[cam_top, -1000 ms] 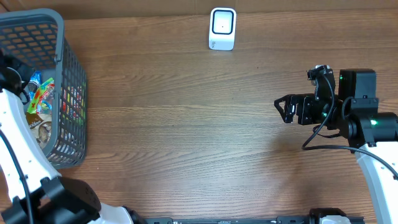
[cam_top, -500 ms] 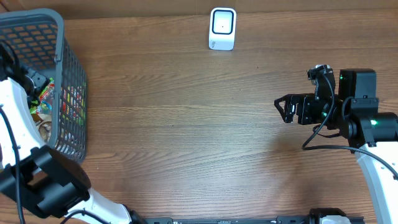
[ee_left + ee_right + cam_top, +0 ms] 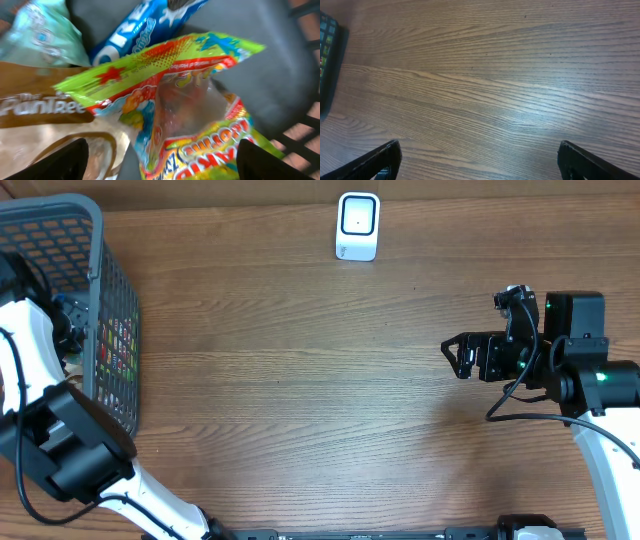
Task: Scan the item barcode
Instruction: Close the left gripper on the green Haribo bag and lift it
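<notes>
your right gripper (image 3: 480,162) shows a dark fingertip (image 3: 382,159) at each bottom corner, spread wide apart; wood-grain table (image 3: 495,75) fills the frame between and above them. dark basket (image 3: 327,60) wall at the far left edge

Down the left wrist, only the dark tips of the left pincer (image 3: 162,162) show, one in each bottom corner. Beneath it, the crinkly yellow-green gummy sweet bag (image 3: 190,105) runs off the lower edge, its print smeared. Beyond the pincer, the blue cookie packet (image 3: 142,32) is cut by the top edge. Out past the lower-left fingertip, the pale mint packet (image 3: 37,35) is too blurred to read, and the brown paper packet (image 3: 35,107) loses its lettering at the side. From overhead the pincer is lost inside the grey plastic mesh basket (image 3: 118,330), itself clipped at the edge.
</notes>
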Robot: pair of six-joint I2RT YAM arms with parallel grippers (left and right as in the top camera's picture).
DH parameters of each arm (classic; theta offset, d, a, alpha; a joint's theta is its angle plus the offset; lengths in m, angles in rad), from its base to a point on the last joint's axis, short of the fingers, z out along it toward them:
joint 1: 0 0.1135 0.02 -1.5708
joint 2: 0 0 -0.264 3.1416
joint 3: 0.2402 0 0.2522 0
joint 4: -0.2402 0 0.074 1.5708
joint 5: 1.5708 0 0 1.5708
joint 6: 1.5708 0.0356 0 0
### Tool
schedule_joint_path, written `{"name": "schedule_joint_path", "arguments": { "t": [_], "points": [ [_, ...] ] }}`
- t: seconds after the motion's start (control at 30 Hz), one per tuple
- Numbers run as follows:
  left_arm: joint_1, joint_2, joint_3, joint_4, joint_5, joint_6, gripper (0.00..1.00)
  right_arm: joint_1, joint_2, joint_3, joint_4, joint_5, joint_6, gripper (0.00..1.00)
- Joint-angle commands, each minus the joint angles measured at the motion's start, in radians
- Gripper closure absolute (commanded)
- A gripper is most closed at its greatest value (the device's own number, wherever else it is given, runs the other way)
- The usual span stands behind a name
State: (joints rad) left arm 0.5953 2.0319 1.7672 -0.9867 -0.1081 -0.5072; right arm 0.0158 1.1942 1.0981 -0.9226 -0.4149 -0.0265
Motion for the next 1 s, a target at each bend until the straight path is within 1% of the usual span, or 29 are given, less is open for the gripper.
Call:
{"name": "schedule_joint_path", "arguments": {
  "t": [0.0, 0.3, 0.53, 0.57, 0.8, 0.83, 0.87, 0.93, 0.97],
  "points": [
    [-0.005, 0.074, -0.005, 0.008, 0.005, -0.034, 0.13, 0.008, -0.002, 0.029, -0.002, -0.006, -0.002, 0.00],
    [-0.005, 0.188, -0.005, 0.028, 0.005, -0.059, 0.12, 0.008, -0.002, 0.029, -0.019, -0.006, 0.004, 0.00],
    [-0.005, 0.259, -0.005, 0.050, 0.004, -0.079, 0.03, 0.008, -0.002, 0.029, -0.030, -0.007, 0.021, 0.00],
    [-0.005, 0.271, -0.005, 0.051, 0.004, -0.085, 0.00, 0.008, -0.002, 0.029, -0.030, -0.007, 0.023, 0.00],
    [-0.005, 0.338, -0.011, 0.053, -0.006, -0.083, 0.00, 0.008, -0.002, 0.029, -0.031, -0.007, 0.031, 0.00],
    [-0.005, 0.346, -0.013, 0.053, -0.006, -0.079, 0.08, 0.008, -0.002, 0.029, -0.031, -0.007, 0.030, 0.00],
    [-0.005, 0.352, -0.013, 0.053, -0.006, -0.071, 0.36, 0.008, -0.002, 0.029, -0.031, -0.007, 0.030, 0.00],
    [-0.005, 0.353, -0.012, 0.049, -0.005, -0.064, 0.96, 0.008, -0.002, 0.029, -0.031, -0.007, 0.031, 0.00],
    [-0.005, 0.348, -0.012, 0.047, -0.002, -0.064, 0.96, 0.008, -0.002, 0.029, -0.031, -0.007, 0.030, 0.00]
  ]
}}
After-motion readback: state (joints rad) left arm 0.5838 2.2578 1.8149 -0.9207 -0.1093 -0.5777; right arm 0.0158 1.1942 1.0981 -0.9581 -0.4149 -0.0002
